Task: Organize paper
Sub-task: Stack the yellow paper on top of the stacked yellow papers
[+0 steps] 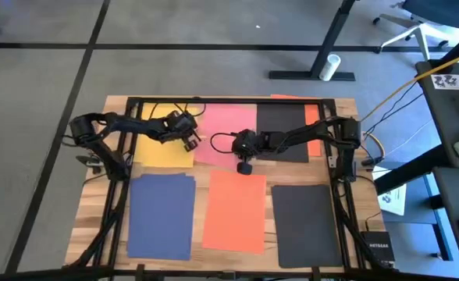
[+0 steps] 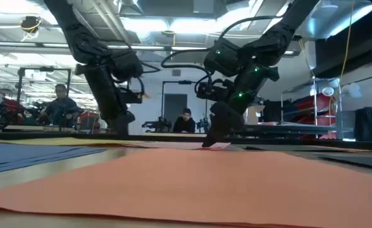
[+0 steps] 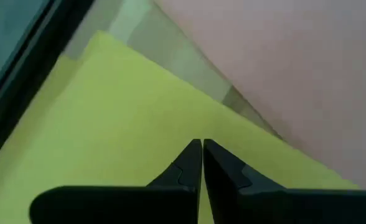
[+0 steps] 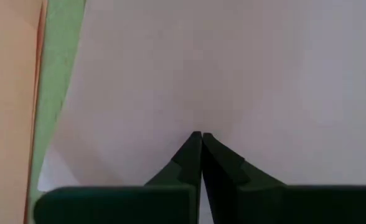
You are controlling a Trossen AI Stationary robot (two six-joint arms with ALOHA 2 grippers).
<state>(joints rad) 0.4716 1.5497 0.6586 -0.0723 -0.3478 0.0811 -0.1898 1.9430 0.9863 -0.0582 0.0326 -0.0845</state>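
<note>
Coloured paper sheets lie flat on the wooden table. Along the far side are a yellow sheet [image 1: 161,150], a pink sheet [image 1: 223,129] and a black sheet [image 1: 280,129] with an orange one [image 1: 313,117] partly under it. Along the near side are a navy sheet [image 1: 161,215], an orange sheet [image 1: 236,209] and a black sheet [image 1: 306,226]. My left gripper [image 1: 192,143] is shut, its tips over the yellow sheet [image 3: 108,124] near the sheet's edge beside the pink one. My right gripper [image 1: 245,167] is shut at the pink sheet's near right corner. My left gripper points its shut tips [image 3: 201,142] down at the yellow sheet; whether they touch it, I cannot tell. My right gripper sets its shut fingertips [image 4: 200,134] on the pink sheet's top [image 4: 195,118] near its near right corner, slanting down from above. The sheet lies on the table.
A dark frame [image 1: 229,100] runs around the table's far and side edges. Bare wood shows in narrow strips between the sheets. Cables and a small box [image 1: 374,248] lie at the table's right. People sit in the room beyond the far edge [image 2: 186,120].
</note>
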